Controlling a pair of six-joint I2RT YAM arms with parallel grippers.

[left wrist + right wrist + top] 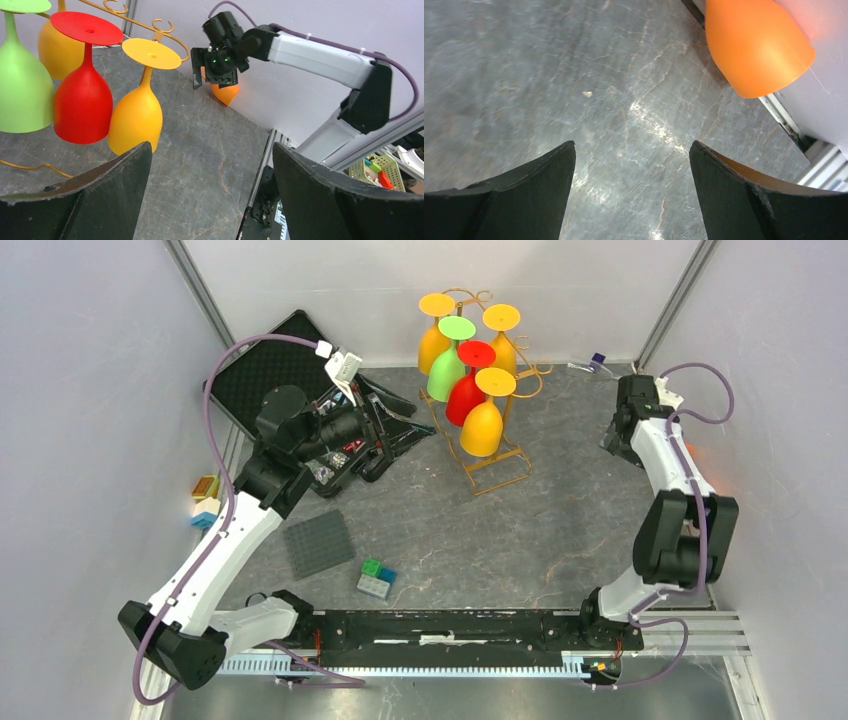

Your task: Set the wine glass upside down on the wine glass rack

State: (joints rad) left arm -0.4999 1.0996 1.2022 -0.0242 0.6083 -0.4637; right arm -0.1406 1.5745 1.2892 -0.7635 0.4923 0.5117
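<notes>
The wine glass (754,47), smooth orange with a rounded bowl, sat at the right edge of the grey, marble-veined desk (524,75), against the pale wall (824,100); I could not see its stem. My right pincer (631,150) hung just short of it, jaws wide apart and empty. My left pincer (212,150) gaped empty too. On the thin gold wire rack (497,468) I counted five upside-down glasses (483,428): three yellow-orange, one green, one red.

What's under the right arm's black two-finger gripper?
An orange wine glass bowl rests on the grey marbled table beside the wall, just beyond the open right gripper. Its stem and foot are hidden.
</notes>
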